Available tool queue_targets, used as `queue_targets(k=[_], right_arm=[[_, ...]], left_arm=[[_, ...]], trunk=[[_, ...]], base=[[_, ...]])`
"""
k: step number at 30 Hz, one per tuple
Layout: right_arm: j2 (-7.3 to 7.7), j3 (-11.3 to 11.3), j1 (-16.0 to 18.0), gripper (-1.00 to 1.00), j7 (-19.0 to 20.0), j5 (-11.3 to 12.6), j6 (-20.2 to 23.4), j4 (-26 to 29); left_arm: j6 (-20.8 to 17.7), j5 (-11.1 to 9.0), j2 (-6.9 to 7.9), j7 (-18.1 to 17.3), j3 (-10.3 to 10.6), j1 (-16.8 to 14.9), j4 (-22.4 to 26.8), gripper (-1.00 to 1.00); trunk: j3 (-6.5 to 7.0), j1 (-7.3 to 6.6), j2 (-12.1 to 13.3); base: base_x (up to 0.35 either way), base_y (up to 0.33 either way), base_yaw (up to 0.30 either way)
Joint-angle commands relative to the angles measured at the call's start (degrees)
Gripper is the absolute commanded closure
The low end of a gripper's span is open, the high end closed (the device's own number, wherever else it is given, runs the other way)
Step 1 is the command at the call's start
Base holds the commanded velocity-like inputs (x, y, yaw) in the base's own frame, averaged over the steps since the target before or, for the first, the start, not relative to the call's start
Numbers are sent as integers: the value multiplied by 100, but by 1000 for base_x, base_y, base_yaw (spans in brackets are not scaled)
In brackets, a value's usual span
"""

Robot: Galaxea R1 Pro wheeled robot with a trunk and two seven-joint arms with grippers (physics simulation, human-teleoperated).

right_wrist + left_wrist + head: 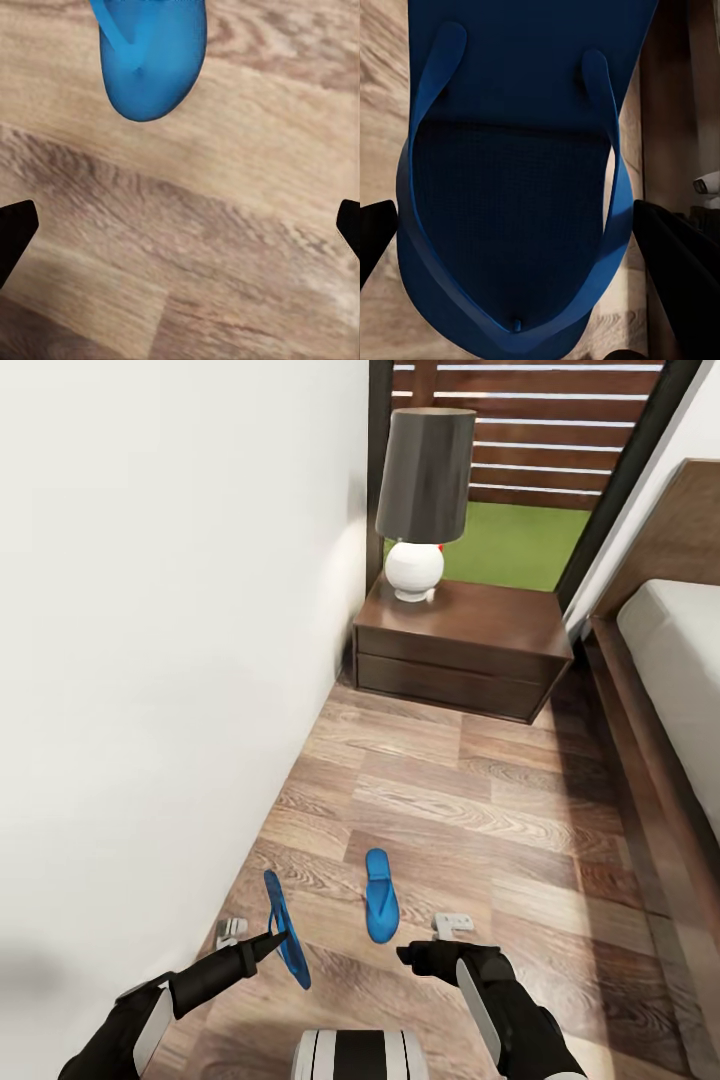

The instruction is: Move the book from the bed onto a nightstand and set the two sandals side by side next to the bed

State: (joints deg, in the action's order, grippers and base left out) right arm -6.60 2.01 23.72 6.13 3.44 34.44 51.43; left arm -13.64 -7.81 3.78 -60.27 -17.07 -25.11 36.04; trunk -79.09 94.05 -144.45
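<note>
The left arm reaches forward and low, its black left pincer closed edge-on upon a thin bright-blue flip-flop sandal, with a dark finger on either side of the sole. The right arm is bent beside it, and the black right pincer hangs above the floor with its fingertips spread wide and nothing between them.

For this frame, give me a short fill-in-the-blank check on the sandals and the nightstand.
1. The left end effector holds one sandal tilted on its ____.
2. The other sandal lies flat on the ____.
3. On the nightstand stands a ____ with a dark shade.
4. The right end effector is ____, holding nothing.

Missing words: edge; floor; lamp; open
</note>
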Motion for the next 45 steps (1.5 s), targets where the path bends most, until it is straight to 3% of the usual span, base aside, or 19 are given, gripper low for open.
queue_targets(k=[1,16,31,33,35,38,41,45], right_arm=[[0,1,1,-100,-7,34,28,7],[0,1,1,-100,-7,34,28,6],[-17,69,1,-100,-177,32,52,7],[-37,189,1,-100,-282,45,59,7],[-53,455,1,-100,-332,54,61,7],[-66,1162,1,-100,-361,131,63,15],[-63,1336,1,-100,-367,327,63,22],[-59,1387,1,-100,-377,422,86,24]], left_arm=[[-60,-28,0,-20,-7,-2,-1,100],[-60,-27,-6,-20,-7,-2,-1,100],[-51,-27,-16,-29,-7,-2,-103,100],[-51,-27,-16,-28,-5,-2,-105,100],[-51,-27,-17,-31,-4,-2,-107,100],[-51,-27,-18,-25,1,-2,-113,100],[-51,-27,-18,-32,-5,-2,-115,100],[-51,-27,-18,-29,-7,-2,-115,100]], trunk=[[-4,-1,-1],[-4,-1,-1],[-4,-1,-1],[-4,-1,-1],[-4,-1,-1],[-4,-1,-1],[-4,-1,-1],[-4,-1,-1]], base=[[122,0,0],[281,0,0],[21,0,0],[0,0,0],[0,0,0],[0,0,0],[0,0,0],[0,0,0]])
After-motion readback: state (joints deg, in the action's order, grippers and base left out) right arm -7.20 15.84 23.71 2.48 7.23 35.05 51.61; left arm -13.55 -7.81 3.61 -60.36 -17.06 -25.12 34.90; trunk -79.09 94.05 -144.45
